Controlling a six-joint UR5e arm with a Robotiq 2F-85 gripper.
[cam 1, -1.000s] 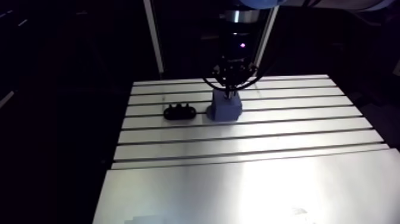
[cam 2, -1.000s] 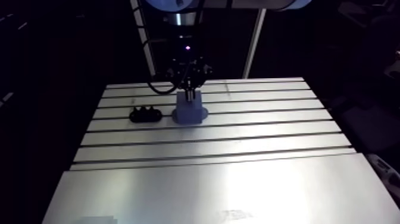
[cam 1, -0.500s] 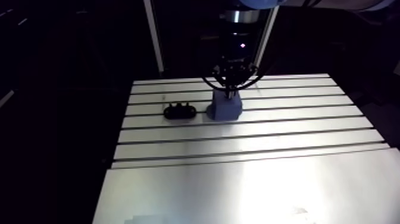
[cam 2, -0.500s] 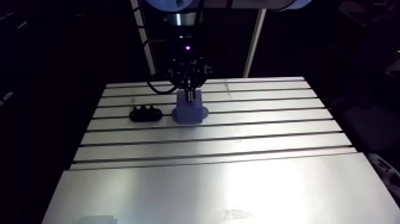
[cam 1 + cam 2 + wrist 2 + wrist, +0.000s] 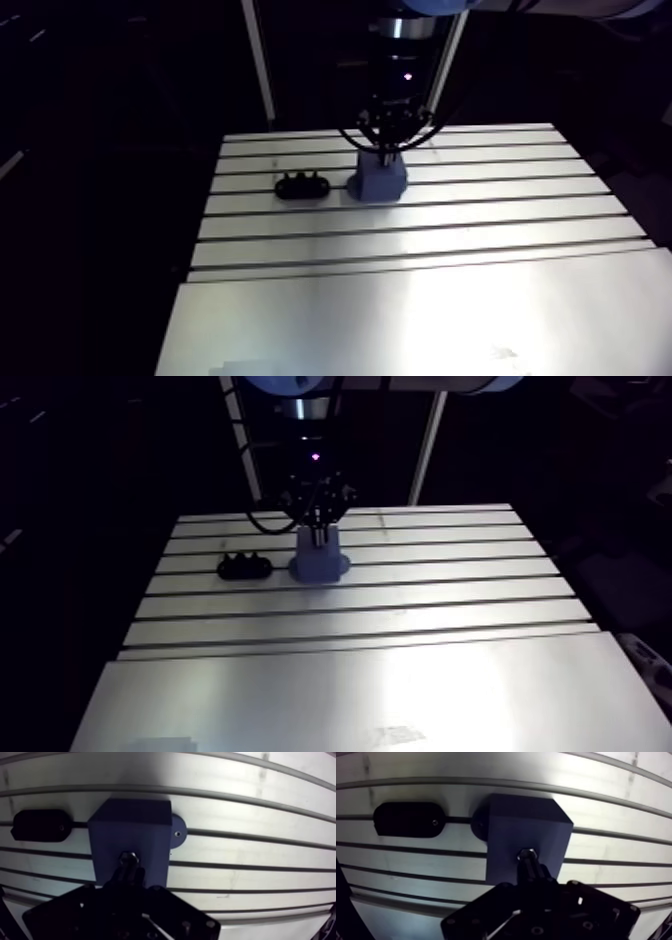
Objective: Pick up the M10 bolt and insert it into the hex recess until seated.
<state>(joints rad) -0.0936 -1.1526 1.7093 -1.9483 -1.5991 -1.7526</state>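
A blue block (image 5: 526, 822) with a round foot stands on the slotted table (image 5: 420, 230), in the back half. The metal tip of the M10 bolt (image 5: 527, 854) shows at the block's top face, at or in its recess; how deep it sits I cannot tell. My gripper (image 5: 532, 871) is straight above the block, its dark fingers (image 5: 538, 872) closed together around the bolt's upper part. In the arm view the gripper (image 5: 388, 152) comes down onto the block (image 5: 380, 180) from above.
A black oblong holder (image 5: 408, 819) lies on the table just beside the block, on a slot line; in the arm view this holder (image 5: 302, 187) is left of the block. Parallel slots run across the table's back half, and a smooth plate (image 5: 420, 320) covers the front.
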